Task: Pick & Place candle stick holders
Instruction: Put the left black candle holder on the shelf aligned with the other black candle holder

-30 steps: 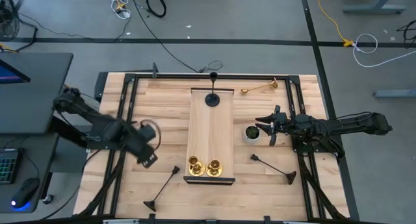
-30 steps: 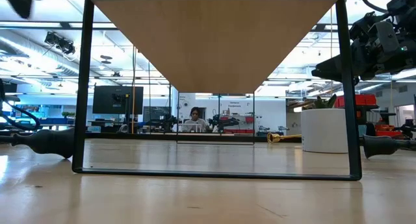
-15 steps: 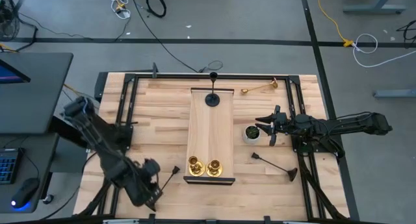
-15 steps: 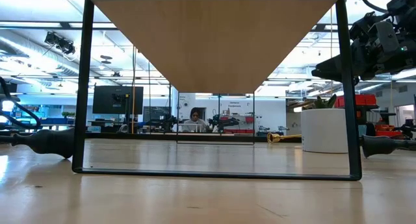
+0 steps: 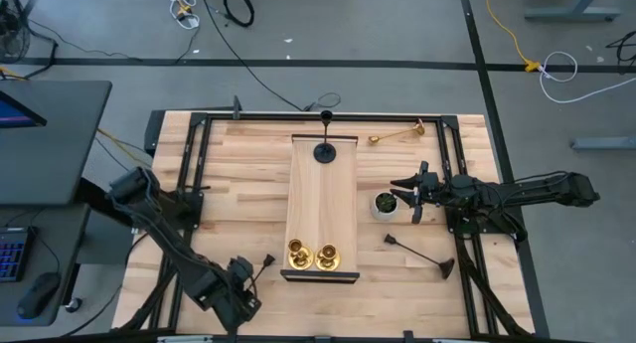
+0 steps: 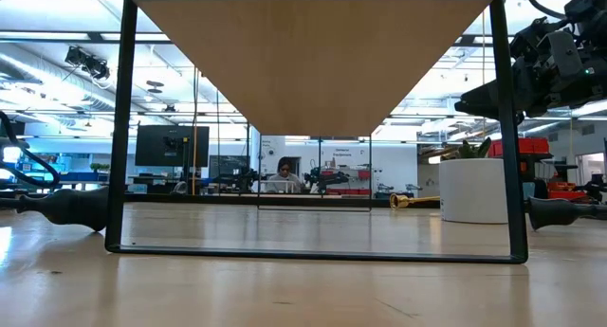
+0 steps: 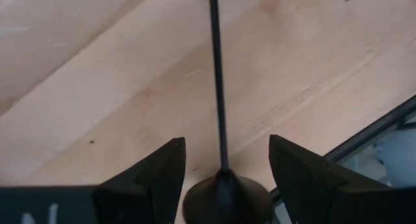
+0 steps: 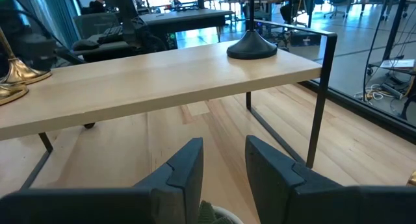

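Now the left gripper is hovering, jaws open, over a black holder lying at the table's near left edge. Next it likely needs to descend and close on the stem. The right gripper, jaws slightly apart, is waiting by the plant pot.

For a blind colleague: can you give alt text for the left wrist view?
The left gripper hangs open over a black candle holder lying on the wooden table, one of the jaws on each side of its round base, the thin stem pointing away.
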### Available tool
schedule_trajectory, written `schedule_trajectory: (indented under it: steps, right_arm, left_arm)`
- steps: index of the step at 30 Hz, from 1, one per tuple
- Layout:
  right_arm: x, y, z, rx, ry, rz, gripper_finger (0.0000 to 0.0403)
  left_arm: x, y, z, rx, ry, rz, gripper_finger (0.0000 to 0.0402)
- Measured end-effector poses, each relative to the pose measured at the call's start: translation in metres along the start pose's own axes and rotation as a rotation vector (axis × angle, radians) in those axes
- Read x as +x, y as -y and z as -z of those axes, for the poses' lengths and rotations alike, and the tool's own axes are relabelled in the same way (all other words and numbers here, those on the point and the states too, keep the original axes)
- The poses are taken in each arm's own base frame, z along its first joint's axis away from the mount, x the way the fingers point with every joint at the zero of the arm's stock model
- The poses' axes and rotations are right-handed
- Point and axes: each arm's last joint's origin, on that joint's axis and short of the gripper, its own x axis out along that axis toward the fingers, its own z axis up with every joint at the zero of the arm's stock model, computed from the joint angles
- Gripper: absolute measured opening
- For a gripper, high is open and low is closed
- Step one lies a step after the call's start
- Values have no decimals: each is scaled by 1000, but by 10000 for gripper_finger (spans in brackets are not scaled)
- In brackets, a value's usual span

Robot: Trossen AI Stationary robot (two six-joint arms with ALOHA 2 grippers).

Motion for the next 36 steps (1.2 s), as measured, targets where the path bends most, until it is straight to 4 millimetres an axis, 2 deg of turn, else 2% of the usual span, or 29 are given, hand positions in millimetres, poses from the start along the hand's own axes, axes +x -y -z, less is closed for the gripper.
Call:
schedule_trajectory:
  steps: [6, 21, 36]
  right_arm:
    - [0, 0, 0, 0, 0, 0, 114]
    - [0, 0, 0, 0, 0, 0, 114]
    - [0, 0, 0, 0, 0, 0, 114]
  left_arm:
    - [15, 8, 0, -3, -6, 18, 220]
    - [45, 8, 0, -7, -12, -89, 220]
    - [63, 10, 1, -9, -24, -123, 208]
